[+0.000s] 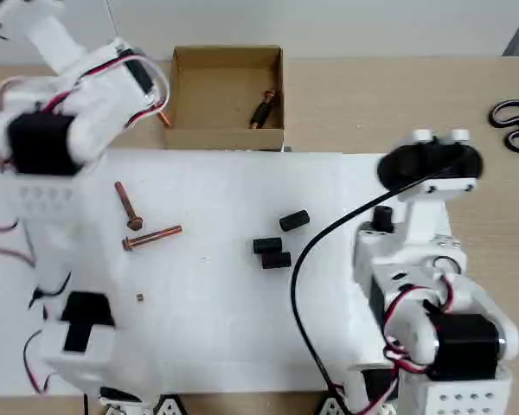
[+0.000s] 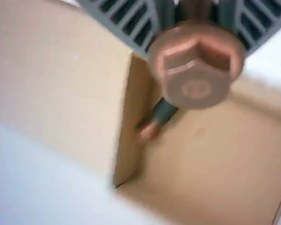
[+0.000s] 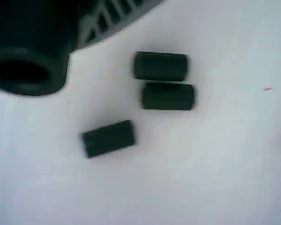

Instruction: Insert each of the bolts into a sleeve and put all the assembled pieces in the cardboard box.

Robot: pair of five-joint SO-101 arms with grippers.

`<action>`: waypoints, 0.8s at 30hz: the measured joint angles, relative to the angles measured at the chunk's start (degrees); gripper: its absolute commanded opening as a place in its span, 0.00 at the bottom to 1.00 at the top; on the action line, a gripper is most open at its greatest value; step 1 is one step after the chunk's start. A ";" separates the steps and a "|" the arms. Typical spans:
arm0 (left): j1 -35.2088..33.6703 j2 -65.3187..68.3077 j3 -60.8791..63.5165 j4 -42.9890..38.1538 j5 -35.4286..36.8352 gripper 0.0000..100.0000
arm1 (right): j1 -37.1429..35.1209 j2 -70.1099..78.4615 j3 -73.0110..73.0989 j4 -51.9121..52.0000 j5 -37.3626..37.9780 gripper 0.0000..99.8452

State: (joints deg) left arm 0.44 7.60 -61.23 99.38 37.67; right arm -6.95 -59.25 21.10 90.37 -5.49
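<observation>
My left gripper [image 1: 158, 111] hangs at the left wall of the cardboard box [image 1: 183, 97], shut on a copper bolt [image 2: 196, 70] whose hex head faces the wrist camera. In the box [image 2: 75, 98] lies one assembled bolt-and-sleeve piece [image 1: 263, 109], also seen from the left wrist [image 2: 155, 120]. Three loose copper bolts [image 1: 128, 206] [image 1: 152, 237] lie on the white mat. Three black sleeves [image 1: 294, 220] [image 1: 266, 245] [image 1: 278, 259] lie mid-mat. My right gripper [image 1: 382, 218] is to their right, shut on a fourth black sleeve [image 3: 29, 63]. The three sleeves lie below it [image 3: 160, 66] [image 3: 168, 96] [image 3: 108, 138].
Black scissors [image 1: 514, 123] lie on the wooden table at the far right. A tiny dark speck [image 1: 139, 297] sits on the mat left of centre. A black cable [image 1: 304, 259] runs across the mat from the right arm.
</observation>
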 measured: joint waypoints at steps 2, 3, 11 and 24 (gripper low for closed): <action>0.09 -3.87 -0.09 0.00 -3.08 0.01 | -3.96 -0.18 -0.26 -1.14 -0.70 0.00; 0.09 -5.89 -0.18 0.00 -4.66 0.01 | -5.89 -0.26 -0.26 -2.02 -0.70 0.00; 0.09 -14.86 -0.18 0.00 -11.25 0.01 | -14.33 -0.53 2.46 -10.02 -0.70 0.00; 8.26 -36.84 15.91 0.00 -15.74 0.01 | -17.93 -0.35 5.80 -13.63 -0.70 0.00</action>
State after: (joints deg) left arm 8.70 -29.23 -45.32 99.38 21.93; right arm -24.88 -59.60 26.90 76.75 -6.20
